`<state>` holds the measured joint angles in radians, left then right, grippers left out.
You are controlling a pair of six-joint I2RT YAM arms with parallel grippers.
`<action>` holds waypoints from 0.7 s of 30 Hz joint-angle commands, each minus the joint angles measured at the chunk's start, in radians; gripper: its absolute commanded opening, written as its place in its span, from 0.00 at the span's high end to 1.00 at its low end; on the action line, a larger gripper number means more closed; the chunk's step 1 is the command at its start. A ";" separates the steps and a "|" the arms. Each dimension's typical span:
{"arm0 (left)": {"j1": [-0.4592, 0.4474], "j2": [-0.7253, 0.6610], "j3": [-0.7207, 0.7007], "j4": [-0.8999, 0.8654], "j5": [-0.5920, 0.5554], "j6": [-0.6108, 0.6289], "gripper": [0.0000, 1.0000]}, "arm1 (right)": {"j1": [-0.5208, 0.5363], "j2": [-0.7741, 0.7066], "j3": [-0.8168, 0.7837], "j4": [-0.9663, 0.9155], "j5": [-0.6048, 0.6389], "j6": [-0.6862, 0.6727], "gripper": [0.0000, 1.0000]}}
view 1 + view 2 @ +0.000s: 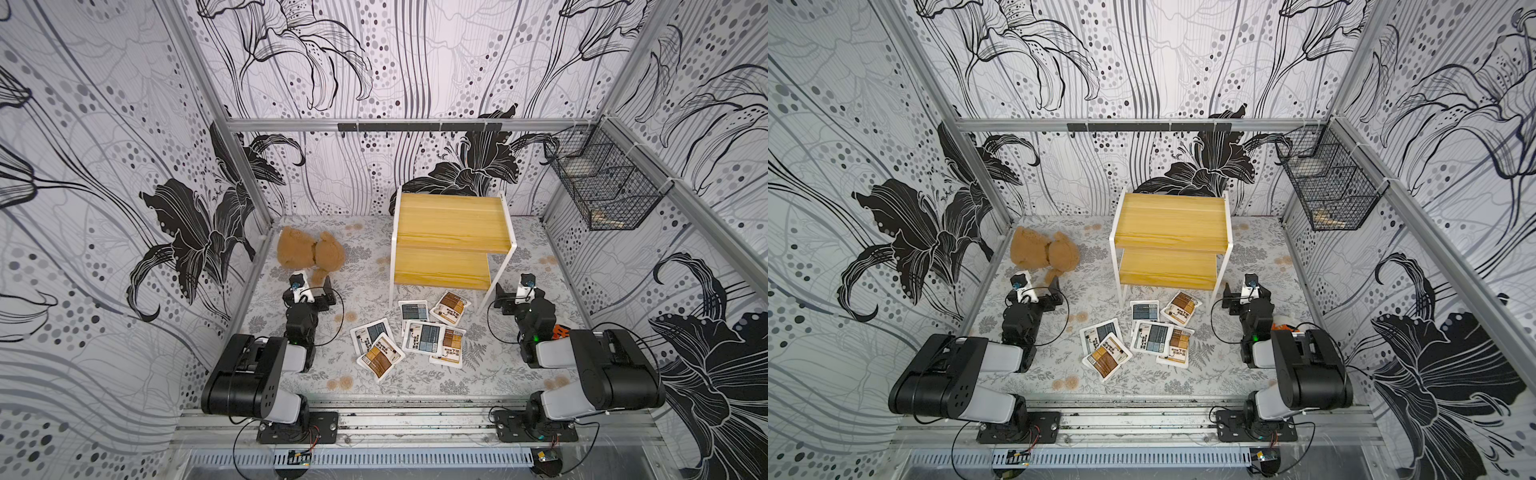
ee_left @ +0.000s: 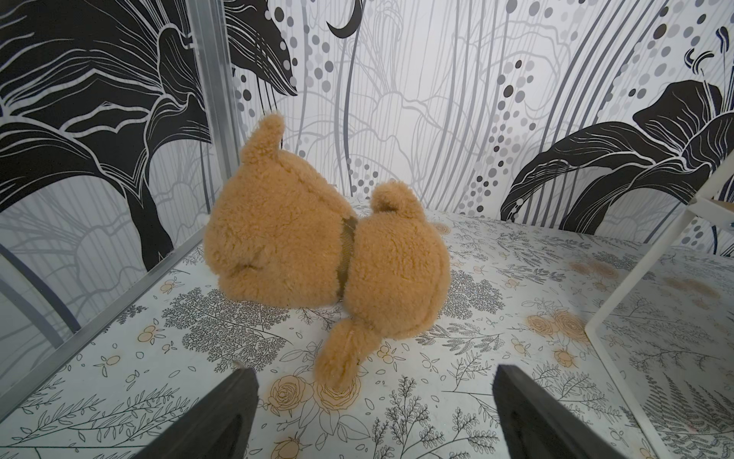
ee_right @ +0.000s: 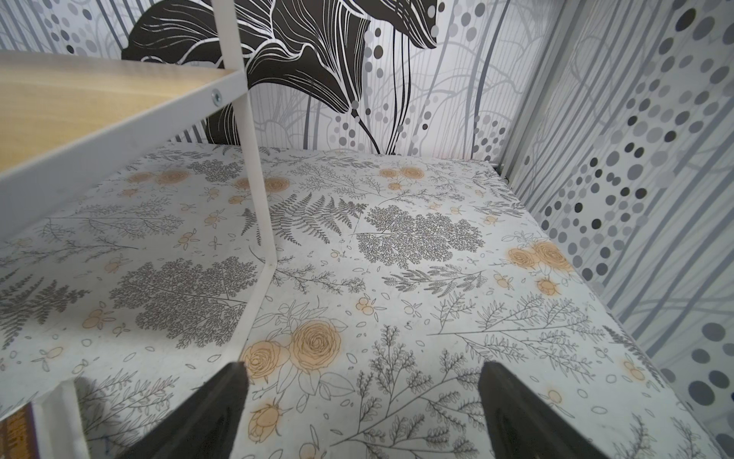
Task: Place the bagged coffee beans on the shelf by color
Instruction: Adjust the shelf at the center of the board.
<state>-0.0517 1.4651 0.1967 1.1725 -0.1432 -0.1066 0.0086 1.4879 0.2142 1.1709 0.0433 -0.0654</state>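
1. Floral-printed table [image 1: 316, 365] fills a booth papered with black-and-white lilies; nearest the arm bases it lies bare.
2. Next come the six bagged coffee beans [image 1: 409, 336], lying flat in a loose heap in front of the shelf, none yet placed. A blue-grey pouch [image 1: 424, 337] overlaps a brown-orange pouch [image 1: 451, 349]. A pinch at such an overlap could lift two pouches and mix the colours. Flat pouches may also slide on the smooth sheet rather than rise.
3. The left claw [image 2: 377, 377] and right claw [image 3: 363, 369] flank the heap, both spread wide and holding nothing.
4. The right claw sits near a white leg of the shelf [image 1: 451, 224], so a careless inward swing could knock the light rack.
5. Both yellow boards are empty. The upper one juts over the lower, so a pouch bound for the lower tier might catch its edge.
6. A teddy bear [image 1: 309, 251] lies just ahead of the left claw, close enough to snag.
7. A black wire basket [image 1: 602, 187] hangs on the far right wall, well apart.
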 commanded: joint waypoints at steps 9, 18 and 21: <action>-0.007 -0.150 0.346 -0.697 -0.082 -0.087 0.03 | -0.012 -0.152 0.341 -0.686 0.081 0.120 0.03; -0.007 -0.382 0.474 -1.065 0.151 -0.362 0.03 | -0.013 -0.298 0.616 -1.397 0.016 0.373 0.04; -0.006 -0.459 0.472 -1.120 0.248 -0.460 0.03 | -0.017 -0.395 0.639 -1.520 -0.042 0.397 0.04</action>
<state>-0.0563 1.0599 0.6571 0.1959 -0.0246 -0.4301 0.0010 1.1683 0.8288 -0.0723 0.0669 0.2543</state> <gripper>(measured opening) 0.974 0.965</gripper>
